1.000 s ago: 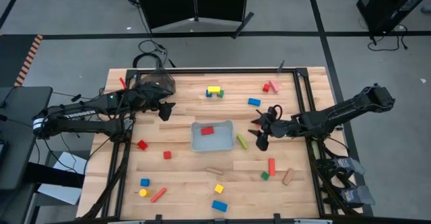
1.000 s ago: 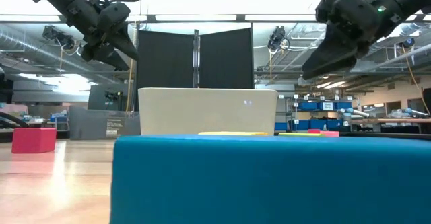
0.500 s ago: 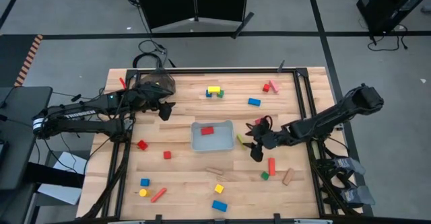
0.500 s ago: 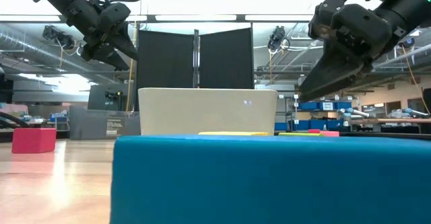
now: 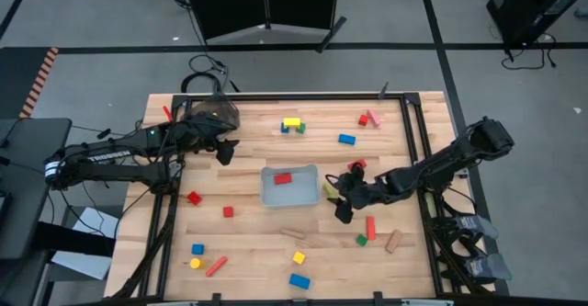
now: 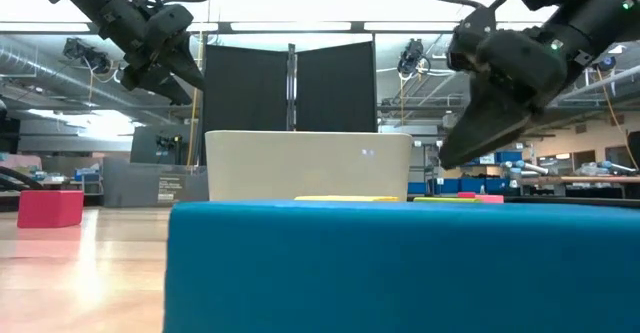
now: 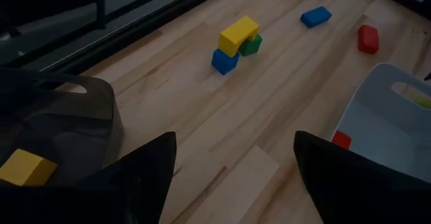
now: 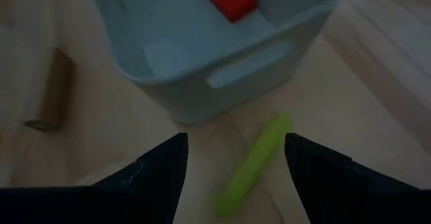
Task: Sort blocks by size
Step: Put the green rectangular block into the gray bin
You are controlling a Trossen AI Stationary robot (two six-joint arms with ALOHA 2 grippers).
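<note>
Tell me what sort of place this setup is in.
Probably an industrial lab or workshop. The low view shows exposed ceiling ducts and shelves of blue storage bins behind the table. The high view shows a wooden table on grey concrete floor marked with dark tape lines.

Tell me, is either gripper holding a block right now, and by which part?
No. The right gripper is open and empty above the green bar beside the tray. The left gripper is open and empty near the bowl.
</note>
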